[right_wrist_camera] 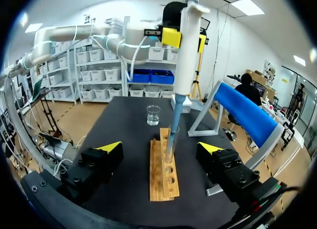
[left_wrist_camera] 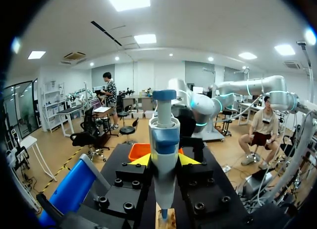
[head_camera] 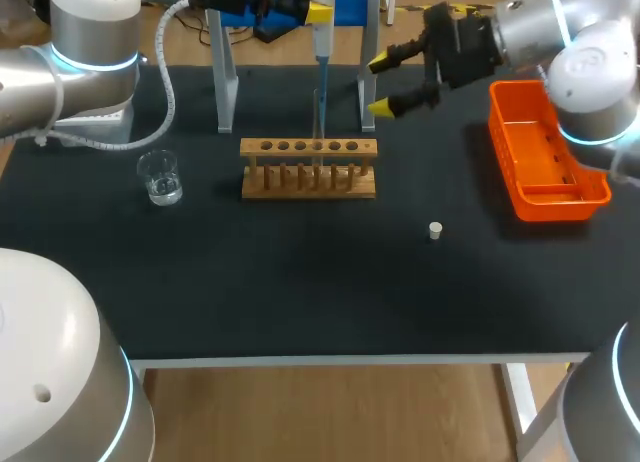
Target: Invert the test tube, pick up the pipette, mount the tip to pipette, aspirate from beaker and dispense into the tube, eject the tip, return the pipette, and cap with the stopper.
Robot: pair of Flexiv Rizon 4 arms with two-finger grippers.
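Yellow-tipped left gripper (left_wrist_camera: 164, 160) pinches pipette (head_camera: 322, 54) above mid-table rack (head_camera: 308, 168); right gripper (head_camera: 380, 84) spread nearby.

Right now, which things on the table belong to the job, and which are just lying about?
Belong to the job:
- pipette, held in the left gripper
- test tube, standing in the rack
- beaker
- stopper

Not named in the task:
- orange bin, perhaps for the used tip
- stand, perhaps where the pipette goes back

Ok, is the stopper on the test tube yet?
No, the small white stopper lies by itself on the black table, apart from the wooden test tube rack.
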